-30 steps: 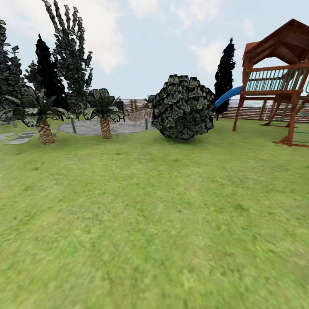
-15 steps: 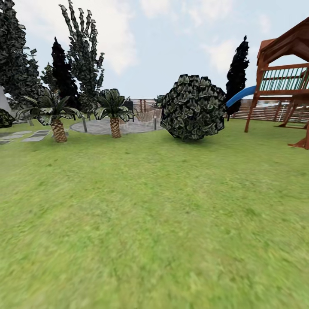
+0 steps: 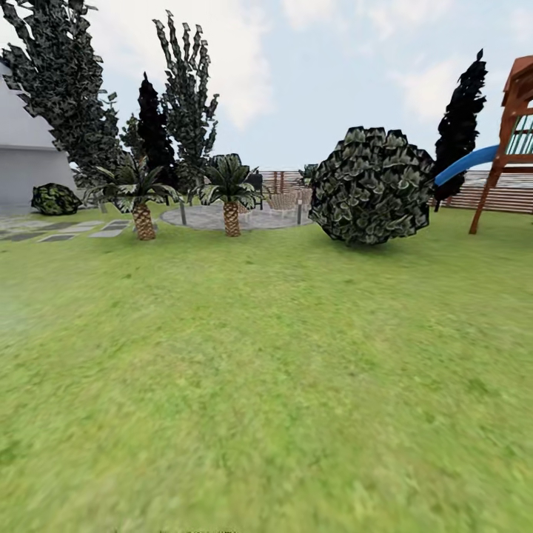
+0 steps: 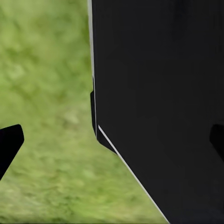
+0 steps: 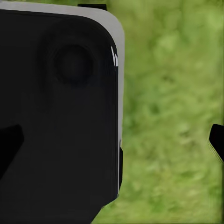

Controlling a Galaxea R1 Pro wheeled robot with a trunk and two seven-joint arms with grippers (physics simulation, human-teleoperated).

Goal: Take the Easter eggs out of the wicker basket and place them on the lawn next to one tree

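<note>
Robot in transit. The lawn (image 3: 281, 385) spans the whole near and middle ground, flat mottled grass. Far right: wooden play tower (image 3: 514, 133) with blue slide (image 3: 466, 164). Far centre: round dark bush (image 3: 372, 185). Far left: tall leafy trees (image 3: 185, 89), two short palms (image 3: 231, 194), grey paving slabs (image 3: 81, 229), grey wall (image 3: 26, 159). Basket and eggs are not to be seen from here, so I cannot tell where they lie. Judging from the task, eggs likely light, hard, smooth, prone to roll; best taken across the widest part, gently. Wrist views: dark robot body over grass, with black tips at the edges; whether either pair of fingers is parted or clenched cannot be told.
</note>
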